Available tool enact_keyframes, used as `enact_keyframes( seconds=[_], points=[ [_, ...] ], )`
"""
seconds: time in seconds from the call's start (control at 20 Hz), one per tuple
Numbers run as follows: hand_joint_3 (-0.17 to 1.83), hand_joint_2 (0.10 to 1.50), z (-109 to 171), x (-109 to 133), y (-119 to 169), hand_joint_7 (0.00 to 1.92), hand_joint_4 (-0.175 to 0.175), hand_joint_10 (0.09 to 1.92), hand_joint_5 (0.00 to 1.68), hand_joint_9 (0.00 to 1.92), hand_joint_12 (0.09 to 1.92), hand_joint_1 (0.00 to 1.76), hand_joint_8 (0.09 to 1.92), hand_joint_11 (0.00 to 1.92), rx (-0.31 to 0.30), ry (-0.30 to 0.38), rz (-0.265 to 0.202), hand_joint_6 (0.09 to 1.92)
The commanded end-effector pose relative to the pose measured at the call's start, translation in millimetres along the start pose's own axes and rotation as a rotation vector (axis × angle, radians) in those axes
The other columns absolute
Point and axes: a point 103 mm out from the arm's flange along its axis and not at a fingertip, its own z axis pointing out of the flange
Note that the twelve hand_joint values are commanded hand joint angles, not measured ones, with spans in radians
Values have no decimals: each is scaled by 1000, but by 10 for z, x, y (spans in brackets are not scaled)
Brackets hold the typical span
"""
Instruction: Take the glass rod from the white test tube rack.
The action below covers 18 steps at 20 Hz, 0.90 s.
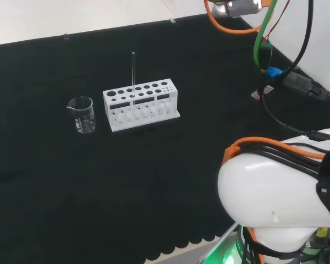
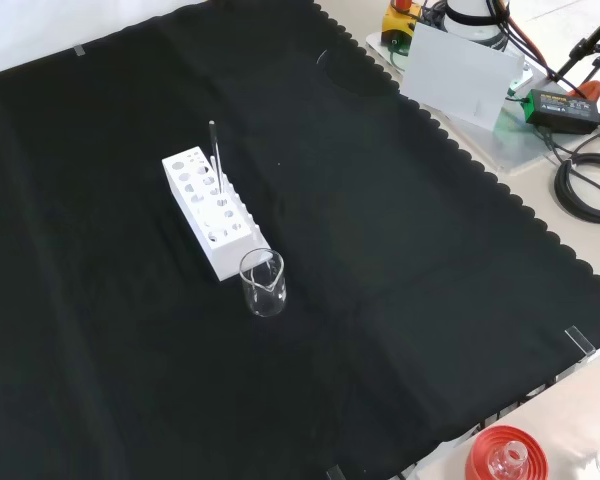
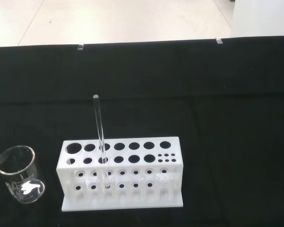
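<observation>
A white test tube rack (image 1: 141, 104) (image 2: 210, 209) (image 3: 121, 173) with two rows of holes stands on the black cloth. A thin clear glass rod (image 1: 133, 71) (image 2: 216, 160) (image 3: 100, 135) stands nearly upright in one of its holes and rises well above the rack's top. A small clear glass beaker (image 1: 82, 114) (image 2: 263, 282) (image 3: 20, 173) stands close to one end of the rack. In the head view the beaker is left of the rack; in the front view it is nearer than the rack.
The arm's white links (image 1: 280, 203) take up the head view's lower right, with cables (image 1: 286, 77) above. In the front view a red ribbed stand (image 2: 504, 456) sits at the bench's near edge, and a white card (image 2: 460, 75) stands beyond the cloth's scalloped edge.
</observation>
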Motion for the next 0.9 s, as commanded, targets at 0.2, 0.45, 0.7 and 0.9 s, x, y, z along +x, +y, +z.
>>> enact_keyframes(
  seconds=[0.2,0.45,0.7,0.9],
  points=[
    [-49,1099,-679,-184,-929,201,-55,87,125,311,1049,469,87,36,-113,-48,128,87],
    [-43,1094,-659,-220,-919,81,-55,218,127,224,1170,463,329,0,-110,-48,130,87],
    [-42,1092,-649,-211,-911,1,-54,776,133,10,1229,464,545,0,-105,-56,133,87],
    [-42,1092,-642,-211,-906,0,-54,823,137,0,1260,465,559,0,-100,-57,134,87]
  ],
)
